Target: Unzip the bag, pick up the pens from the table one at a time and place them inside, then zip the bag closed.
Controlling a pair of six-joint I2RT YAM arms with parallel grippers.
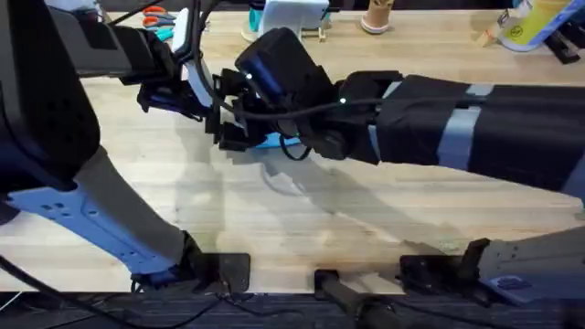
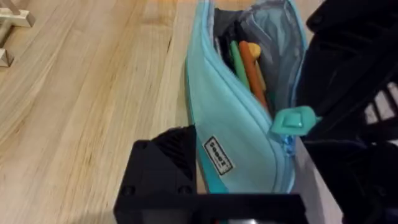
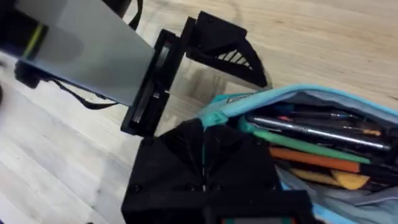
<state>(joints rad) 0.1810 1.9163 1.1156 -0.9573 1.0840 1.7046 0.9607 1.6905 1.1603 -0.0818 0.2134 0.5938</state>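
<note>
Where both arms meet in the overhead view, the left gripper [image 1: 215,114] and right gripper [image 1: 239,102] crowd over the bag [image 1: 271,141] on the pale plank tabletop [image 1: 366,219]; scissors [image 1: 157,15] lie far behind it. From the left wrist, the left gripper [image 2: 214,205] sits open at the bag's [image 2: 236,134] end, its mouth gaping around the pens [image 2: 249,68]. From the right wrist, the right gripper [image 3: 205,186] sits against the zipper pull [image 3: 214,116]; whether it grips, I cannot tell.
</note>
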